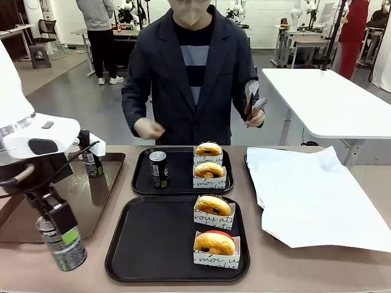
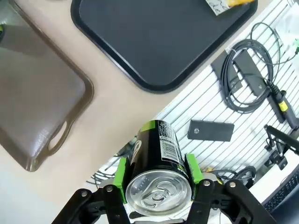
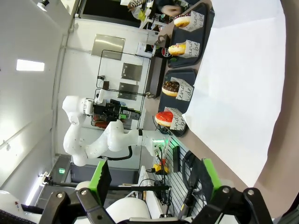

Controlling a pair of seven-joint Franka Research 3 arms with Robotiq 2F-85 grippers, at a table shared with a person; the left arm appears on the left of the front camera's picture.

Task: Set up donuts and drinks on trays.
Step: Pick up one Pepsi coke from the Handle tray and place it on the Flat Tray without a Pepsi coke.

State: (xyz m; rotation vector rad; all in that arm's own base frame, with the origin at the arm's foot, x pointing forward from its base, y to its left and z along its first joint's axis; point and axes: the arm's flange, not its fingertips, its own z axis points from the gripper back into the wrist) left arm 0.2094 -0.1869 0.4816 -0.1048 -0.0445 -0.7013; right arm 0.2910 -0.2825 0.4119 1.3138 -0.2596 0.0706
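My left gripper (image 1: 60, 238) is shut on a black drink can (image 1: 67, 251), held tilted above the table's front left corner; its silver top (image 2: 159, 192) sits between the green pads. The near black tray (image 1: 153, 238) carries two sleeved donuts (image 1: 213, 207) (image 1: 215, 244). On the far black tray (image 1: 180, 168) stand a second can (image 1: 158, 169) and two more donuts (image 1: 208, 151) (image 1: 209, 172). A third can (image 1: 91, 162) stands on the brown tray. My right gripper (image 3: 154, 179) is open and holds nothing, up off the table, with the donuts (image 3: 164, 118) far off.
The long brown tray (image 1: 91, 201) lies at the left, beside the held can. A big white paper sheet (image 1: 311, 195) covers the table's right side. The person stands at the far side holding tongs (image 1: 253, 101). Cables and a slatted panel (image 2: 243, 79) lie below the table's front edge.
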